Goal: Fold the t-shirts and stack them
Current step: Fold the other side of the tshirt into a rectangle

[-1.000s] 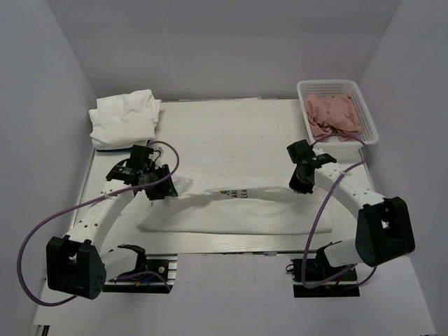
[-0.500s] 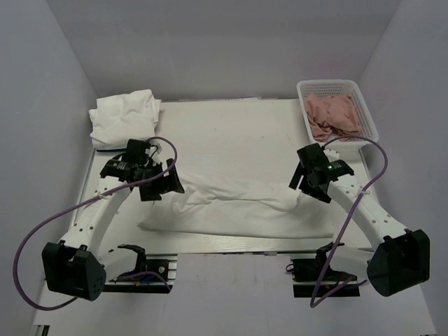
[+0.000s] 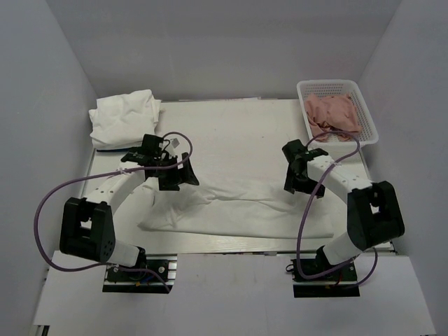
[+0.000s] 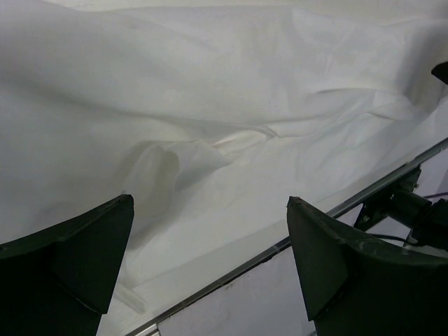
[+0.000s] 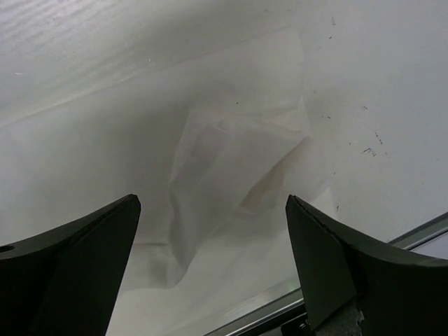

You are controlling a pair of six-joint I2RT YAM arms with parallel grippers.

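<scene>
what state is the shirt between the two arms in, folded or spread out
Half folded: the t-shirt lies doubled over in a long wrinkled band, not a compact bundle like the folded pile at far left.

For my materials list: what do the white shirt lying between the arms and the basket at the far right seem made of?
White shirt: soft matte fabric, probably cotton knit; it wrinkles and lies limp. Basket: rigid white plastic, most likely; its walls are a grid of small holes.
</scene>
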